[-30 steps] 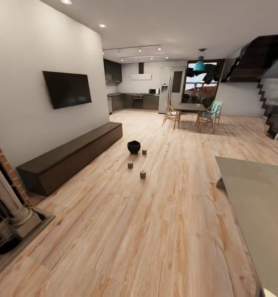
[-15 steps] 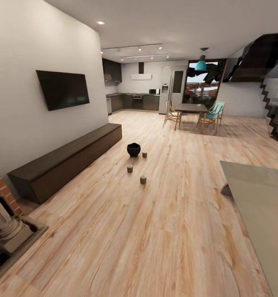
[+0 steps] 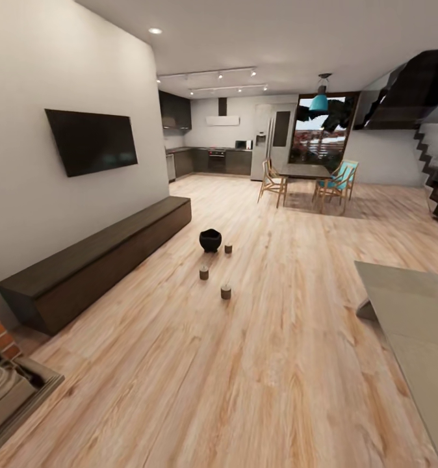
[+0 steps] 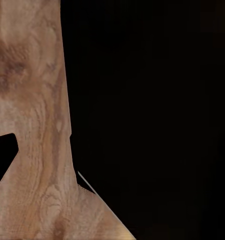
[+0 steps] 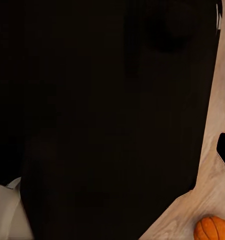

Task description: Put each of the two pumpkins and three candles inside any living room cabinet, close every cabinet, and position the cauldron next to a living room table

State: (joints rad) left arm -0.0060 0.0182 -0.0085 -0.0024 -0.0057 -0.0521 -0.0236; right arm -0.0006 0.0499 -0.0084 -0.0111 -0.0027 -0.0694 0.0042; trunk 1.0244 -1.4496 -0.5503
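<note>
Open living room seen from the head camera — task things spread over the wood floor [image 3: 271,364].

The long dark cabinet [image 3: 95,260] runs along the left wall under the television [image 3: 92,140], all its fronts shut; the glossy grey-olive table [image 3: 414,325] fills the near right corner, well apart from it. Between them, nearer the cabinet's far end, the black cauldron [image 3: 210,240] stands upright on the floor, with three small candles close by: one just beside it [image 3: 228,248], one nearer the camera [image 3: 204,273], one nearer still [image 3: 225,291]. In the right wrist view an orange pumpkin [image 5: 212,228] lies on the floor past a dark mass. Neither wrist view shows the jaws clearly — I cannot tell how open either gripper is or whether it holds anything.
</note>
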